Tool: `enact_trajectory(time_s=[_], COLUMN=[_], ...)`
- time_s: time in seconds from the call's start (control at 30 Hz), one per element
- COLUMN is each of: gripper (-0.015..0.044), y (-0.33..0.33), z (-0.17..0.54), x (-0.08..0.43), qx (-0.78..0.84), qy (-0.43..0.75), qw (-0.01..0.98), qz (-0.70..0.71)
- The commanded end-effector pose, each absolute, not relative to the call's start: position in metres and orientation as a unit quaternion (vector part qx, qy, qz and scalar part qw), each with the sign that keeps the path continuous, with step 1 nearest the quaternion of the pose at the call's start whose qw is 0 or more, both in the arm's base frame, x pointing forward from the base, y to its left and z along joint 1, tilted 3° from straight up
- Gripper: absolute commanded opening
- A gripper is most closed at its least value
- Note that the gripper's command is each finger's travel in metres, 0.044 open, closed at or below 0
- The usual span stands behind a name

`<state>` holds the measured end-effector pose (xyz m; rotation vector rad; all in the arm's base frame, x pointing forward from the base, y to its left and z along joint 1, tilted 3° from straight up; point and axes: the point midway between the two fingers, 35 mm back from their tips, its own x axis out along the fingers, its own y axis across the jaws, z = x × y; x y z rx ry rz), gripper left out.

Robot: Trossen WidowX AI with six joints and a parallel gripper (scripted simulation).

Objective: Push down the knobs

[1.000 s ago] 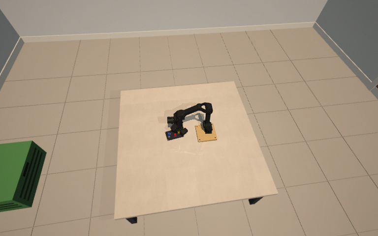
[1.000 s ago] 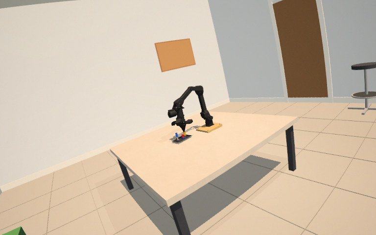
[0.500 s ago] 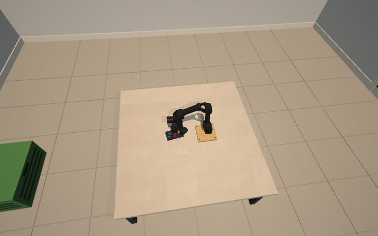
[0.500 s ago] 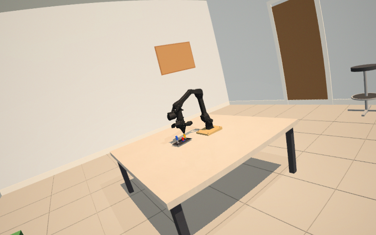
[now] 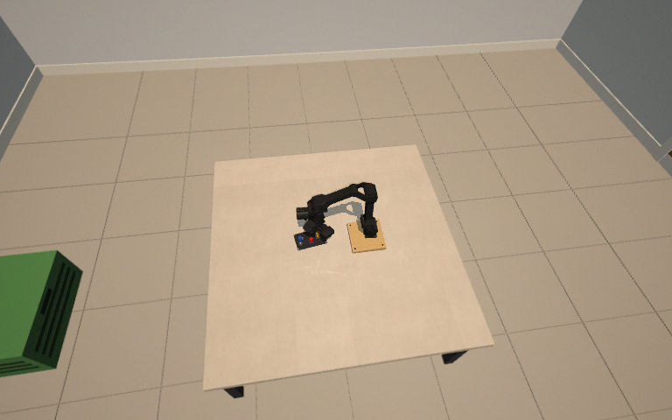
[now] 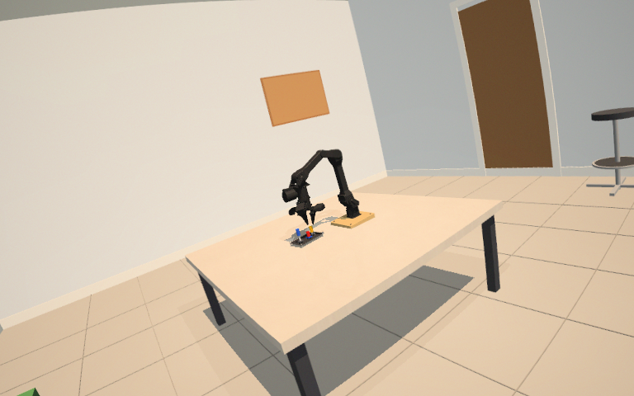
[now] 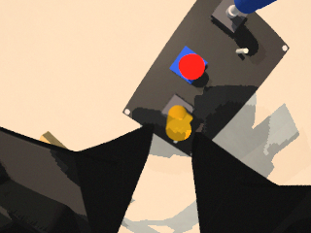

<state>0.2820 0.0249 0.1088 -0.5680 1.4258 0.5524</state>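
The dark circuit board stands on the table. The yellow knob stands tall over a grey potentiometer at the board's near end. The blue knob stands high at the far end, with pale shaft showing below it. The red knob is between them, low over a blue potentiometer. My gripper is partly open and empty, its tips just above the yellow knob, one to each side in the wrist view. The knob's seating is too small to tell.
A small pale post stands on the board beside the red and blue knobs. The arm's wooden base plate is to the right of the board on the table.
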Motion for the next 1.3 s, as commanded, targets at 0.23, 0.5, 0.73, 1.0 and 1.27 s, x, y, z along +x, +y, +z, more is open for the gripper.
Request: enact_trajectory(time_s=[0.23, 0.5, 0.73, 1.0, 1.27], gripper=[0.0000, 0.0000, 0.0000, 0.0000, 0.0000], y=[0.044, 0.055, 0.062, 0.062, 0.062], z=[0.139, 0.167, 0.179, 0.159, 0.158], x=[0.315, 0.351, 0.368, 0.370, 0.370], qx=[-0.232, -0.133, -0.077, -0.077, -0.077], qy=[0.635, 0.661, 0.671, 0.671, 0.671], qw=[0.705, 0.727, 0.732, 0.732, 0.732], qz=[0.213, 0.133, 0.087, 0.087, 0.087])
